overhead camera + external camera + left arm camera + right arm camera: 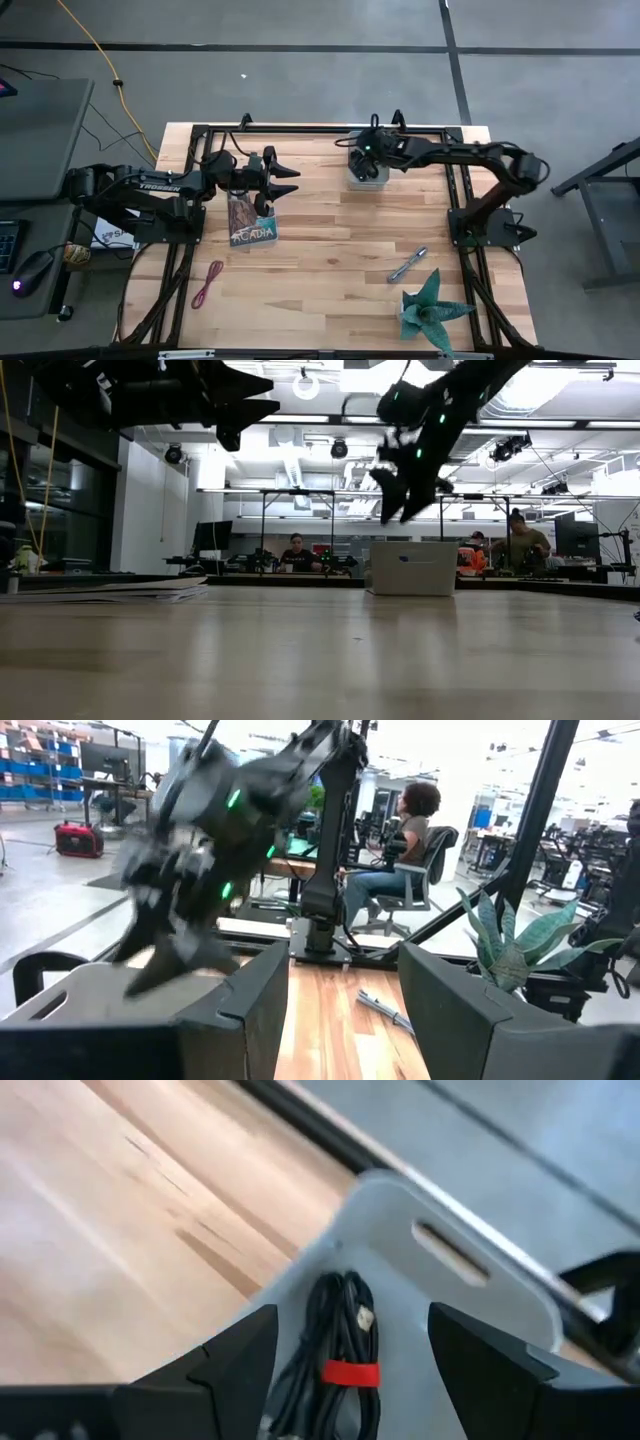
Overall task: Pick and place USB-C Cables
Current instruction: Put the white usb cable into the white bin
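Note:
The grey bin (365, 172) stands at the table's far middle. My right gripper (365, 152) hovers open just above it. In the right wrist view a black coiled cable with a red tie (345, 1350) lies on the floor of the bin (470, 1295), between the spread fingers of my right gripper (352, 1320) and touching neither. The maroon-pink cable (208, 283) lies flat on the wood near the table's near left. A plain black cable does not show. My left gripper (288, 180) hangs open in the air over the far end of the book (250, 220).
The book lies flat left of centre. A metal pen-like tool (407, 264) and a teal plant (432, 310) sit on the near right. The dark frame rails (300, 128) run along the table's edges. Bare wood lies in the middle (340, 240). People sit in the room beyond (295, 550).

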Controlling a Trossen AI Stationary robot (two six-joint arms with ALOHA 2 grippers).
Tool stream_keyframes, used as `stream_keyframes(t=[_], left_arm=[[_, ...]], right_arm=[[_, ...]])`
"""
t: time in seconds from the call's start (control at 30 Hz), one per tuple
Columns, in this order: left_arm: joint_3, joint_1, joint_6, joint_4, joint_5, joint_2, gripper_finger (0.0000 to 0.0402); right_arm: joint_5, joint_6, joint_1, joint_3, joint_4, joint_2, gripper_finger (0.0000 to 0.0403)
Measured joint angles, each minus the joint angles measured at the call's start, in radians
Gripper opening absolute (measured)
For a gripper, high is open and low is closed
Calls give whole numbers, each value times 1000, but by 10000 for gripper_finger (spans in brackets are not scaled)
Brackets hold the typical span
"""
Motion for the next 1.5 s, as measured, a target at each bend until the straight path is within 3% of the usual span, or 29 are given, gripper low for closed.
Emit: stream_keyframes(t=[0.23,0.43,0.53,0.7,0.8,0.9,1.07,1.5], left_arm=[[0,0,-18,-24,0,0,170],[0,0,-59,-38,0,0,170],[0,0,-60,-35,0,0,170],[0,2,-52,-27,0,0,170],[0,2,-25,-27,0,0,170],[0,2,-19,-36,0,0,170],[0,2,-19,-40,0,0,170],[0,1,-19,-34,0,0,170]], right_arm=[[56,-17,131,-7,-21,-154,250],[86,-5,260,-205,123,-290,250],[87,22,308,-358,283,-379,250],[-58,-16,359,-574,740,-500,250],[-157,-93,369,-637,962,-530,250],[-213,-162,373,-646,1059,-537,250],[-233,-228,375,-646,1113,-533,250],[-234,-220,375,-646,1100,-533,250]])
